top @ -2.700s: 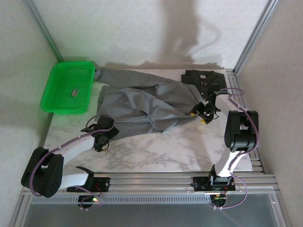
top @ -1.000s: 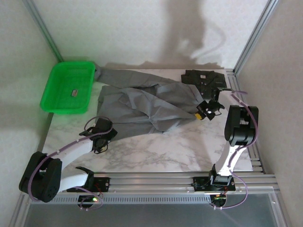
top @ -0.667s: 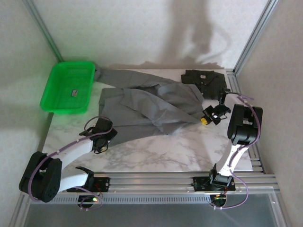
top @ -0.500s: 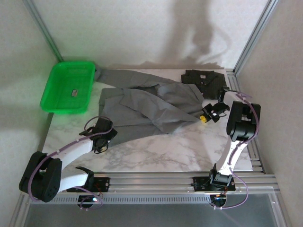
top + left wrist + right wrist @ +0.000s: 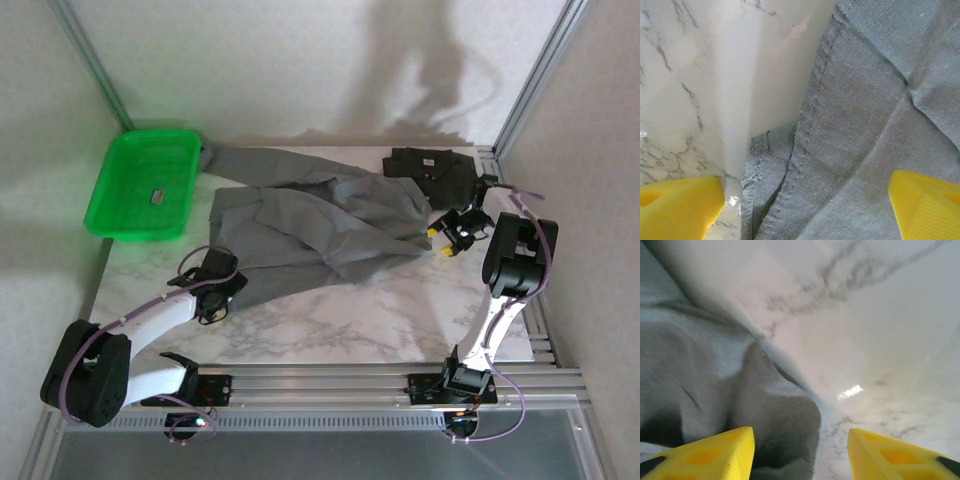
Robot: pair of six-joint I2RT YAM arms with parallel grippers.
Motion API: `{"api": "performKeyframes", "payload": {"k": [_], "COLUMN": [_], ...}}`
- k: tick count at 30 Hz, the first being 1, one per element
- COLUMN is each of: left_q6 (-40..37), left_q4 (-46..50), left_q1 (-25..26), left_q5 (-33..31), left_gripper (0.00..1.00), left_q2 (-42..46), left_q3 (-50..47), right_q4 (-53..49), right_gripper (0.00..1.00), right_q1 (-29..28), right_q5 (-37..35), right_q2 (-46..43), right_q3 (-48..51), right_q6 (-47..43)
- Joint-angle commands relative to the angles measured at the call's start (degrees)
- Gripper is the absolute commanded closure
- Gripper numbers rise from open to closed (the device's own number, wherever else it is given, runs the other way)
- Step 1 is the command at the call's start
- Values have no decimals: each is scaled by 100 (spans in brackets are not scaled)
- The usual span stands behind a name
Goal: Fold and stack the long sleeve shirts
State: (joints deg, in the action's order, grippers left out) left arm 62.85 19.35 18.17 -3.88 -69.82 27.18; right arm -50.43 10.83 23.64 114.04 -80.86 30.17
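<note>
Grey shirt [image 5: 310,215] lies spread open and rumpled across the back middle of the marble table [image 5: 400,310], 1 sleeve stretched toward the back left. Charcoal shirt [image 5: 432,165] sits folded in the back right corner, collar up, just beside the grey shirt's right edge; can't tell if they touch.

Left gripper [image 5: 213,300] is low over the grey shirt's near left corner. On the left wrist camera its 2 yellow fingers [image 5: 680,207] stand wide apart, with the stitched hem lying flat between them and nothing pinched.

Right gripper [image 5: 452,232] is at the grey shirt's right edge, near the charcoal shirt. On the right wrist camera its jaws are parted; a rounded fold of grey cloth lies by the left finger, bare marble by the other, and nothing is clamped.

Green plastic tray [image 5: 150,165] sits at the back left, off the table edge, with a small dark item [image 5: 157,197] inside.
</note>
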Motion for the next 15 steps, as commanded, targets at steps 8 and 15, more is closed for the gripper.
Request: {"api": "performKeyframes", "payload": {"k": [8,15], "left_q6": [-34,148], "left_q4": [-523,-647], "left_q1": [-145,-112], "left_q5": [-303,-247], "left_gripper": [34,75], "left_q2": [-876,-1333], "left_q3": [-189,-41], "right_q4": [382,463], "right_gripper": [53,94], "right_q1": [-120,-71], "right_q5": [421,108], "right_q2": [210,90], "right_q3": [256,592], "right_q6": [-205,122]}}
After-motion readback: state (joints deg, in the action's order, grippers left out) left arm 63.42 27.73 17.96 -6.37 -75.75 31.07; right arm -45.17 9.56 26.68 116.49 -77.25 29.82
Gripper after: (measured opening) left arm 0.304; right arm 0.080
